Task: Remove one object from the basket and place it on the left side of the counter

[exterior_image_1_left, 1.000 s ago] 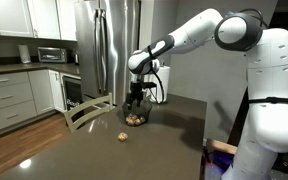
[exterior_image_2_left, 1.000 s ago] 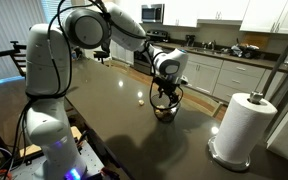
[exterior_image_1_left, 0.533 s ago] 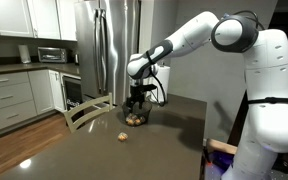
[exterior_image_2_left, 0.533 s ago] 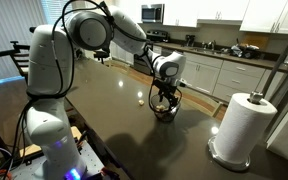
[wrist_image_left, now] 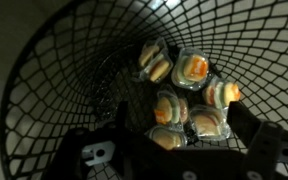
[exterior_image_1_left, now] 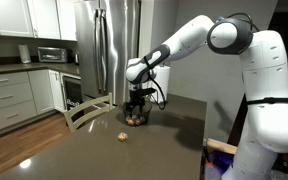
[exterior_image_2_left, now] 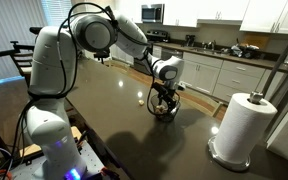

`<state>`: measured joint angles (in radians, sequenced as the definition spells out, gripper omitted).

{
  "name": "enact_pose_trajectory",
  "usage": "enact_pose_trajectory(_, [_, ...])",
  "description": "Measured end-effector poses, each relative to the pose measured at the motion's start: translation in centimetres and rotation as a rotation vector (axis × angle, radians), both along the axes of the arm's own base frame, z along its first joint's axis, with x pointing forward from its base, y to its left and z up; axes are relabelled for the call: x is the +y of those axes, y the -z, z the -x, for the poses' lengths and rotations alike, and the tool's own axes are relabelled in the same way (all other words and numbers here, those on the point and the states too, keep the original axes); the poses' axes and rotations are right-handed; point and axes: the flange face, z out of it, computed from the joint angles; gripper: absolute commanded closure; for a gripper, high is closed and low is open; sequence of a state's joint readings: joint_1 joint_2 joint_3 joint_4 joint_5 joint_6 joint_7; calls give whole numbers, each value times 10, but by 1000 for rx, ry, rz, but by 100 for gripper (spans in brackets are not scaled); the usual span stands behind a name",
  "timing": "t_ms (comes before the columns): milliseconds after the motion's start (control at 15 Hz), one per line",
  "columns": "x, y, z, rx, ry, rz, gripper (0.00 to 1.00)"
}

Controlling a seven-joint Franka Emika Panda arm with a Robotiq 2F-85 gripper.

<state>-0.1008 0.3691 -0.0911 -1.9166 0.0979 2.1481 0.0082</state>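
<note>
The dark wire basket (exterior_image_1_left: 135, 119) (exterior_image_2_left: 165, 110) stands on the dark counter (exterior_image_1_left: 94, 158) (exterior_image_2_left: 104, 125). My gripper (exterior_image_1_left: 136, 104) (exterior_image_2_left: 165, 97) hangs straight down into its mouth. In the wrist view the basket's mesh (wrist_image_left: 54, 70) surrounds several small clear-wrapped orange-and-cream snacks (wrist_image_left: 191, 70). My gripper (wrist_image_left: 189, 135) is open, with its dark fingers on either side of the nearest snacks. I cannot tell if they touch. One small snack (exterior_image_1_left: 122, 136) (exterior_image_2_left: 142, 100) lies on the counter outside the basket.
A paper towel roll (exterior_image_2_left: 242, 128) stands on the counter beyond the basket. A wooden chair back (exterior_image_1_left: 87, 111) rises at the counter's edge. A steel fridge (exterior_image_1_left: 109, 45) and white cabinets stand behind.
The arm has bent down a little and the gripper has sunk slightly deeper into the basket. The loose snack on the counter has not moved.
</note>
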Motion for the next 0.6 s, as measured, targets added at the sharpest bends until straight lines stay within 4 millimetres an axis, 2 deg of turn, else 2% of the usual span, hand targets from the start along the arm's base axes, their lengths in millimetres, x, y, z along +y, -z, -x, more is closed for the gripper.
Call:
enact_pose_trajectory(333, [0,0,0,3,2,0,0])
enact_pose_trajectory(600, [1,9,2,30,0,-6,0])
